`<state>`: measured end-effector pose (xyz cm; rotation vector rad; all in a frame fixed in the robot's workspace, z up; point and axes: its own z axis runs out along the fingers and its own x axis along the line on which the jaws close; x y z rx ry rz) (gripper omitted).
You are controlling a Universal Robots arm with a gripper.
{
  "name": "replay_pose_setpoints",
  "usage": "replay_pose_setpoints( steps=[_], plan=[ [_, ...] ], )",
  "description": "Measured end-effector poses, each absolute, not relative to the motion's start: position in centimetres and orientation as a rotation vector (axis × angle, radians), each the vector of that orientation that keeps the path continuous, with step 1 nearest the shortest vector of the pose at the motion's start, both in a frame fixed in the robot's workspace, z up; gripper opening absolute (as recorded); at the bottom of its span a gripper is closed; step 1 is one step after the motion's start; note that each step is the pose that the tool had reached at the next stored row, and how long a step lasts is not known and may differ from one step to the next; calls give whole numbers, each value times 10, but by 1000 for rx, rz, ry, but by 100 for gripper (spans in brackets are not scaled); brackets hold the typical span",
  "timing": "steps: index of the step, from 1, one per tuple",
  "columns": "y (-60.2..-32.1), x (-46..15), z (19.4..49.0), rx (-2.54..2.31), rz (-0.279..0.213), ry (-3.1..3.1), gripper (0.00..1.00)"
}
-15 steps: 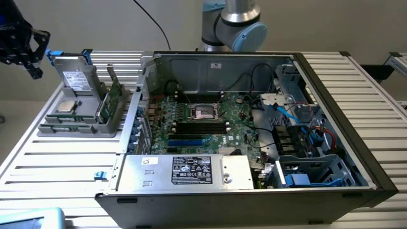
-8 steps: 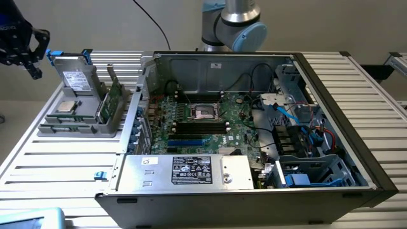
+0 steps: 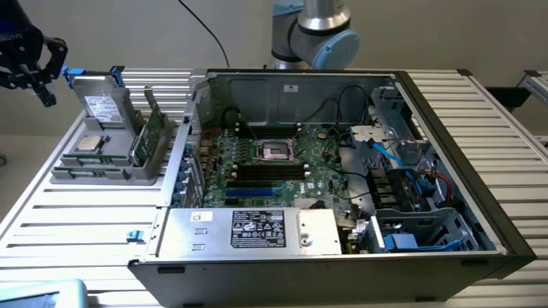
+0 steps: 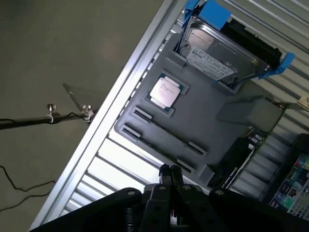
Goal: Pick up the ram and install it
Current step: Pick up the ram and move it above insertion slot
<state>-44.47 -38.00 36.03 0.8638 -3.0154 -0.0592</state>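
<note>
You get soft, even light; the slatted table [image 3: 77, 218] shines pale, glaring white in the wrist view, while the computer case [image 3: 283, 96] interior sits dimmer.

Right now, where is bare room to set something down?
Bare table slats lie on the exterior view's left, nearer the camera than the gray tray, and on its right past the computer case. Tray and case interior are crowded.

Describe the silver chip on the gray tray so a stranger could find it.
Beside the open computer case, on the exterior view's left, sits a gray tray. The silver chip lies flat there, beside the standing hard drive. Its neighbours stand on edge; it alone is small, square and shiny.
</note>
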Motion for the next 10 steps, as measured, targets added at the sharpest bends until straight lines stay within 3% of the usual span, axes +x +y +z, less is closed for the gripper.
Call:
replay_pose_setpoints(
  steps=[10],
  plan=[
    [-380, -445, 360, 1135, -58, -2921, 11]
  ],
)
